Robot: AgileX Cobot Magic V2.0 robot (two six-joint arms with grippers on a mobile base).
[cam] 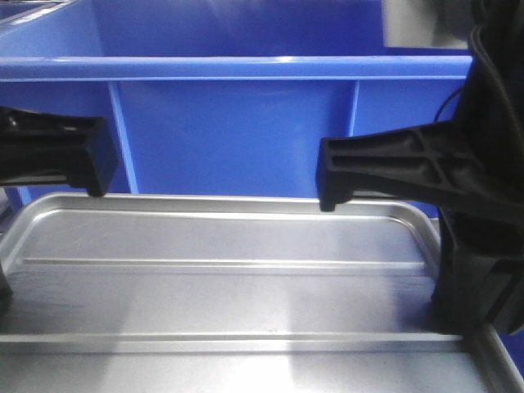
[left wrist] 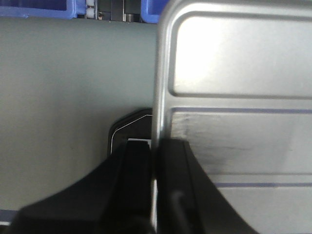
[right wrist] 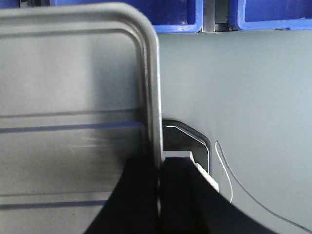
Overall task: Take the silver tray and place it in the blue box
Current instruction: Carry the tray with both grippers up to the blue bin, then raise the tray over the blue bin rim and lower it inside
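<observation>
The silver tray [cam: 246, 246] fills the lower front view, level, with its far rim close to the ribbed outer wall of the blue box [cam: 237, 131]. My left gripper [cam: 92, 168] reaches in from the left and my right gripper [cam: 332, 176] from the right. In the left wrist view my left gripper [left wrist: 155, 146] is shut on the left rim of the silver tray [left wrist: 234, 58], one finger inside and one outside. In the right wrist view my right gripper [right wrist: 159, 163] is shut on the right rim of the silver tray [right wrist: 73, 73] in the same way.
A grey surface [left wrist: 58, 87] lies below the tray. On it are a dark rounded plate [right wrist: 190, 136] and a thin pale curved line [right wrist: 229, 170]. Blue crate edges [right wrist: 263, 14] run along the far side. The right arm's black body [cam: 483, 246] stands by the tray's right corner.
</observation>
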